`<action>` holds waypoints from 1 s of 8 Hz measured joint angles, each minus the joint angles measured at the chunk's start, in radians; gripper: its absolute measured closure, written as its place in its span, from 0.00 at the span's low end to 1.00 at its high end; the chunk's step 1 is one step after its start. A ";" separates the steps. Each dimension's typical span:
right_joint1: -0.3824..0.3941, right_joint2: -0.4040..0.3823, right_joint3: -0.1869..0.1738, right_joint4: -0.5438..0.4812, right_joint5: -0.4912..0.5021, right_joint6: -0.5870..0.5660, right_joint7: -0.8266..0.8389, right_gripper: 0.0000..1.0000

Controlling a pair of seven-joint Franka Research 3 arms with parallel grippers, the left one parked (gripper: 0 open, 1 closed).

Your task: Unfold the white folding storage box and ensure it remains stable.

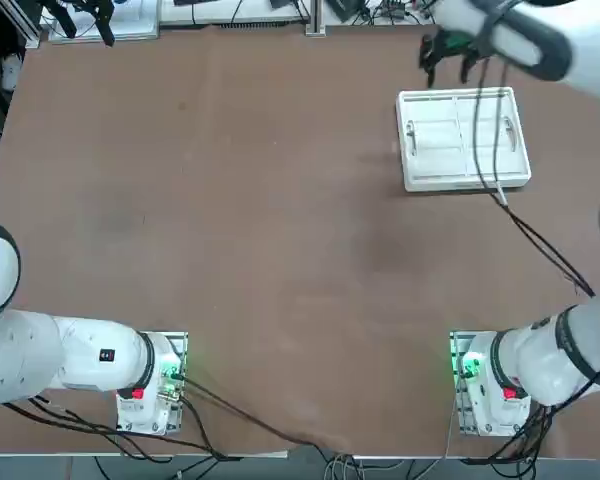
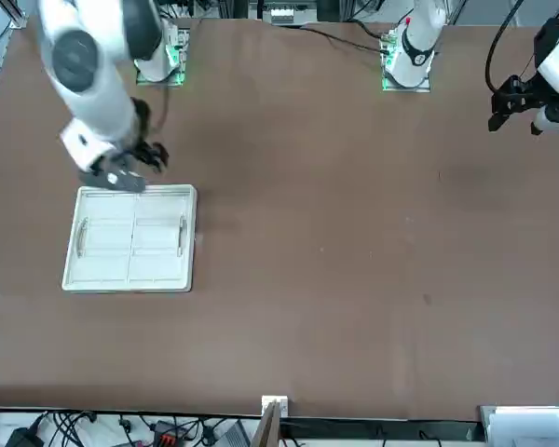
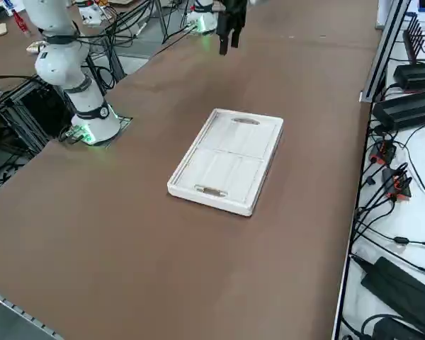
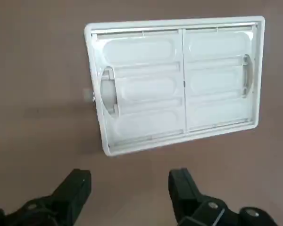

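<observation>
The right arm's black two-finger gripper hangs in the air with its fingers spread wide apart and nothing between them; it touches nothing. In the top view the gripper sits just beyond the far edge of the white plastic rectangular folding storage box, above the bare brown table top.

The box lies collapsed flat on the table, in the right half of the table as the robot sees it, with its hinged panels folded down inside the ribbed rim and the two handle cutouts showing at the short ends.

No brand, label or readable writing shows on the box or the gripper.
</observation>
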 joint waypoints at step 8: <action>0.128 0.562 -0.017 0.333 -0.289 0.025 0.341 0.04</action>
